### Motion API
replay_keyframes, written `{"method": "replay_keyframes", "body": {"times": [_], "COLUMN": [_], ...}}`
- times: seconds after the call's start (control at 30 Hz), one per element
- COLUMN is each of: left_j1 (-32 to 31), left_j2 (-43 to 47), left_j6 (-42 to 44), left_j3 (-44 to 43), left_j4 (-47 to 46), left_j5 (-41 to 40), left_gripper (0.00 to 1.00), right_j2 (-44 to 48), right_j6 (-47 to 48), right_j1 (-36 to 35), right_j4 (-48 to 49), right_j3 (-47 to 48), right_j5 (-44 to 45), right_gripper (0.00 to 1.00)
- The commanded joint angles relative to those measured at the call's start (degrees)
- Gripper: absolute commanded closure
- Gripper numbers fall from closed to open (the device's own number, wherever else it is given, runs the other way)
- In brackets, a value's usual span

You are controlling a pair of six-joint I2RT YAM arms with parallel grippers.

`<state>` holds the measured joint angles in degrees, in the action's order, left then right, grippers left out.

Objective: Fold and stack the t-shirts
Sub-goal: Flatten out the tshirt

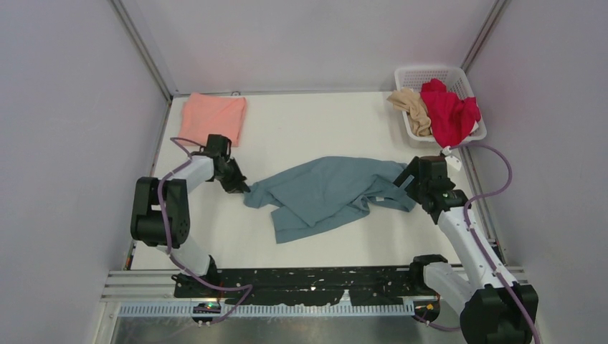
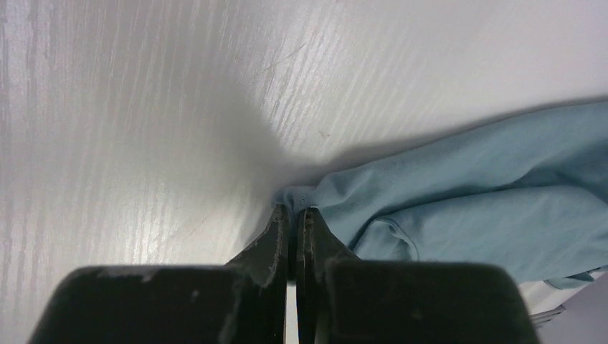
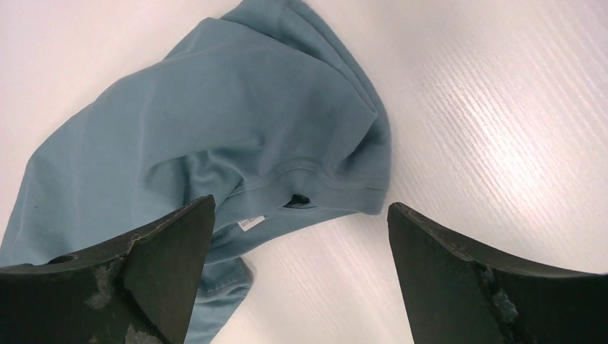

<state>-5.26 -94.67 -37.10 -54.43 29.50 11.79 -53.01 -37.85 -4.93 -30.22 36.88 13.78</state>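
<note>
- The white table [image 1: 301, 129] carried the shirts.
- The slate-blue t-shirt [image 1: 326, 193] lay crumpled and unfolded between the two sets of jaws, its collar and label toward the right pair.
- The white basket [image 1: 459, 79], well beyond the right jaws, held the red t-shirt [image 1: 450, 113] and the beige t-shirt [image 1: 414, 107], both spilling over its rim.
- The salmon-pink t-shirt [image 1: 213, 116] lay folded beyond the left jaws.
- The left gripper [image 2: 294, 211] was clenched on the slate-blue t-shirt's edge.
- The right gripper [image 3: 301, 208] was spread wide over the collar.

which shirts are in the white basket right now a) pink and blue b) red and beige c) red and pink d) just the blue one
b: the red t-shirt and beige t-shirt sit in the basket; the pink t-shirt lies far left, the blue t-shirt mid-table.
</note>
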Motion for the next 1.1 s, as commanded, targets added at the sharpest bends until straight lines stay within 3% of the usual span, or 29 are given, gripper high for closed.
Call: {"method": "replay_keyframes", "body": {"times": [0.0, 0.17, 0.53, 0.6, 0.67, 0.73, 0.87, 1.07], "left_j1": [-0.3, -0.2, -0.19, -0.15, 0.02, 0.6, 0.98, 1.97], "left_j2": [2.84, 8.15, 12.03, 13.42, 14.88, 17.36, 26.14, 32.33], "left_j6": [0.75, 2.5, 2.68, 2.35, 2.17, 1.95, 1.38, 6.28], "left_j3": [0.58, 0.48, 0.12, -0.55, -2.08, -4.64, -7.43, -22.81], "left_j4": [-3.37, -2.62, -3.6, -3.63, -3.3, -4.14, -12.02, -7.85], "left_j5": [2.66, 1.59, 1.75, 0.93, -0.11, -0.28, -2.4, -9.51], "left_gripper": [1.0, 1.0, 1.0, 1.0, 1.0, 1.0, 1.0, 1.0], "right_j2": [-1.34, -6.51, -21.11, -22.24, -22.06, -19.18, -10.0, -2.98], "right_j6": [-1.47, -0.65, 2.13, 3.08, 4.63, 7.4, 13.82, 20.27], "right_j1": [0.83, 1.6, 2.3, 2.32, 2.27, 2.29, 2.28, 2.29], "right_j4": [-3.01, -2.21, 9.34, 11.83, 11.99, 11.0, 9.21, 8.46], "right_j3": [0.38, -1.03, -2.01, -2.02, -0.83, 1.79, 12.38, 29.37], "right_j5": [2.81, 5.01, 4.21, 3.75, 3.59, 3.88, 3.19, -1.97], "right_gripper": [0.05, 0.02, 0.35, 0.68, 0.85, 0.93, 0.94, 0.95]}}
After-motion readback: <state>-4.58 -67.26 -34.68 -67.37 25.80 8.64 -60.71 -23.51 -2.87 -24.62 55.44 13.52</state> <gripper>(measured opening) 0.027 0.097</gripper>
